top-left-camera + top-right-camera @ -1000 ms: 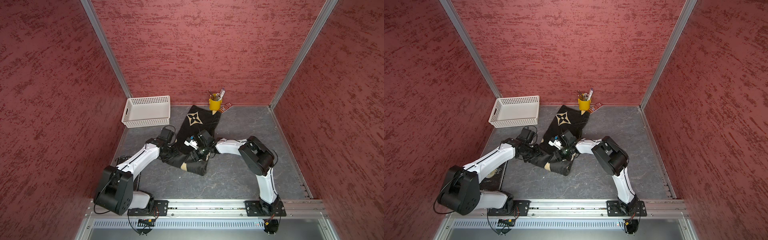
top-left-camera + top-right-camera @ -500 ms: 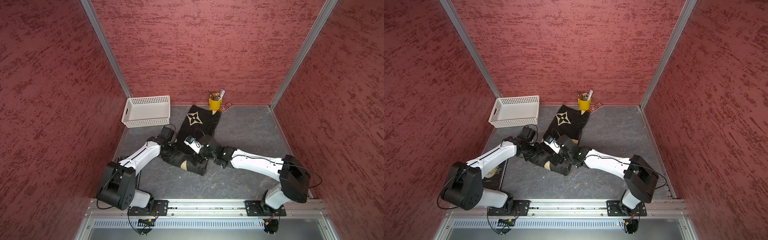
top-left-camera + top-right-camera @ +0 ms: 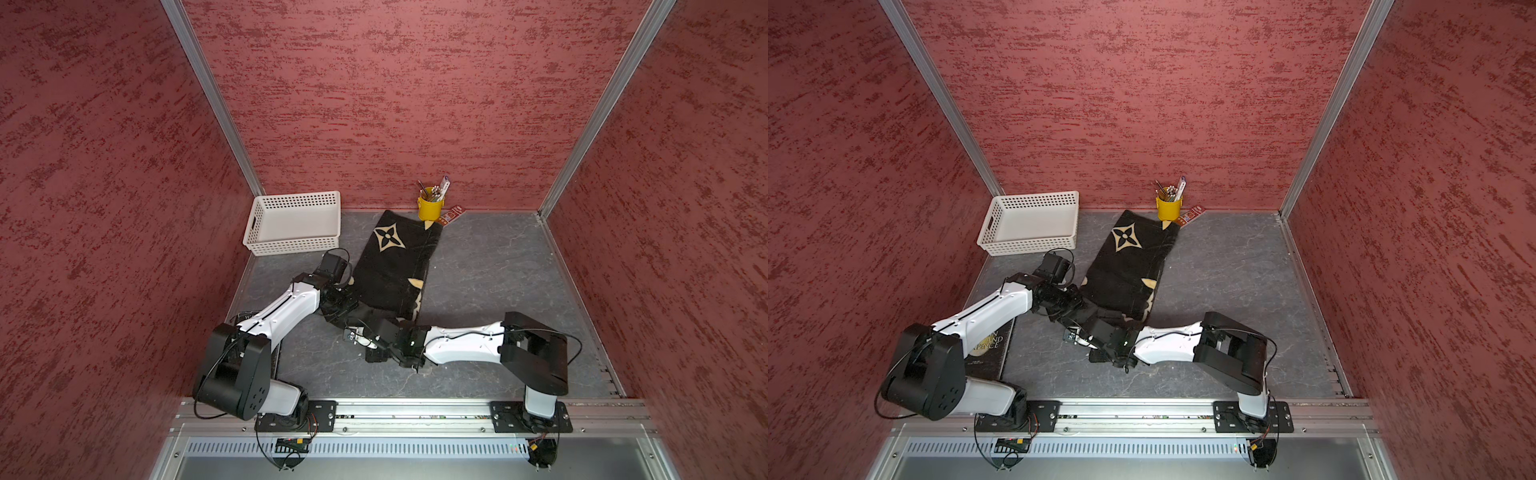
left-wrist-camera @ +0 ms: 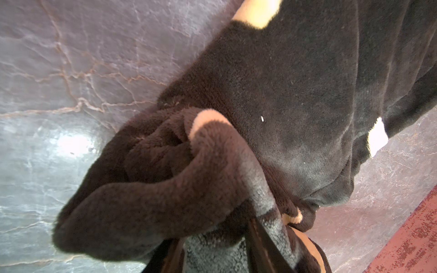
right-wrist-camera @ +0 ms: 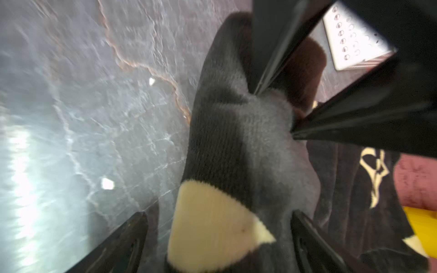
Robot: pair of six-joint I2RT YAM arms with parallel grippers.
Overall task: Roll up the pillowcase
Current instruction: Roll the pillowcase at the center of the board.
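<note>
Rolling has begun — the pillowcase (image 3: 395,266) lies from the tabletop's (image 3: 478,270) far edge, near end bunched. Left pincer (image 4: 215,230) clamps the bunch; right pincer (image 5: 218,214) gapes around it, empty — it should probably close and roll onward.

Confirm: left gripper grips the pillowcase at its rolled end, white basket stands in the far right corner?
No: white basket stands in the far left corner, per both top views. The left gripper does grip the pillowcase at its rolled end.

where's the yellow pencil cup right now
In both top views the yellow cup stands against the back wall, at the far corner of the pillowcase, to the right of the white basket.
</note>
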